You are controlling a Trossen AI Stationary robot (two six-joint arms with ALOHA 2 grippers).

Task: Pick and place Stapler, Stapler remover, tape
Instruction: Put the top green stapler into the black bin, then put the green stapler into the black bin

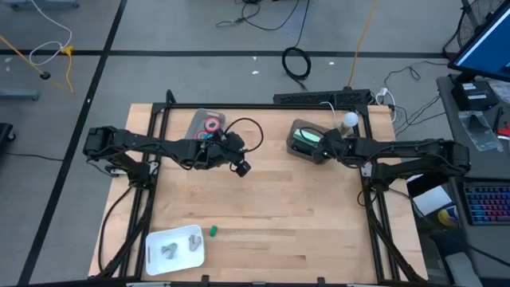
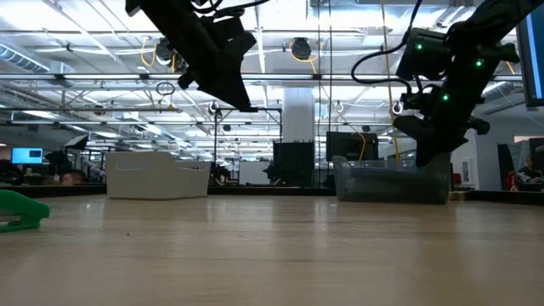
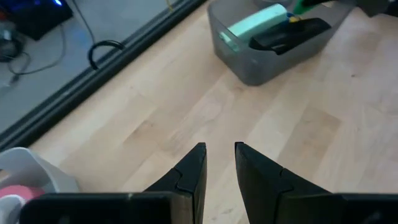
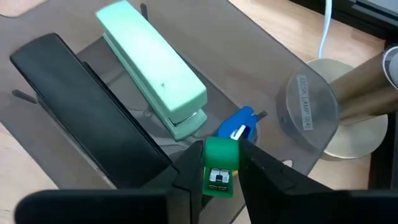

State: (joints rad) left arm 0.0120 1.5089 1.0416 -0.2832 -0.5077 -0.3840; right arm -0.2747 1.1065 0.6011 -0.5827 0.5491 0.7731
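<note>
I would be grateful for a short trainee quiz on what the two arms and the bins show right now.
1. True or false: the left claw holds a tape roll.
2. What colour is the staple remover gripped by the right claw? A red, B green, C yellow.
3. How many staplers lie in the grey bin under the right claw?

Key:
1. False; it holds nothing and hangs over bare table.
2. B.
3. Two: a mint stapler and a black stapler.

high: straight down | low: table-level, facing room | wrists: close; share grey bin [image 3: 261,65]
</note>
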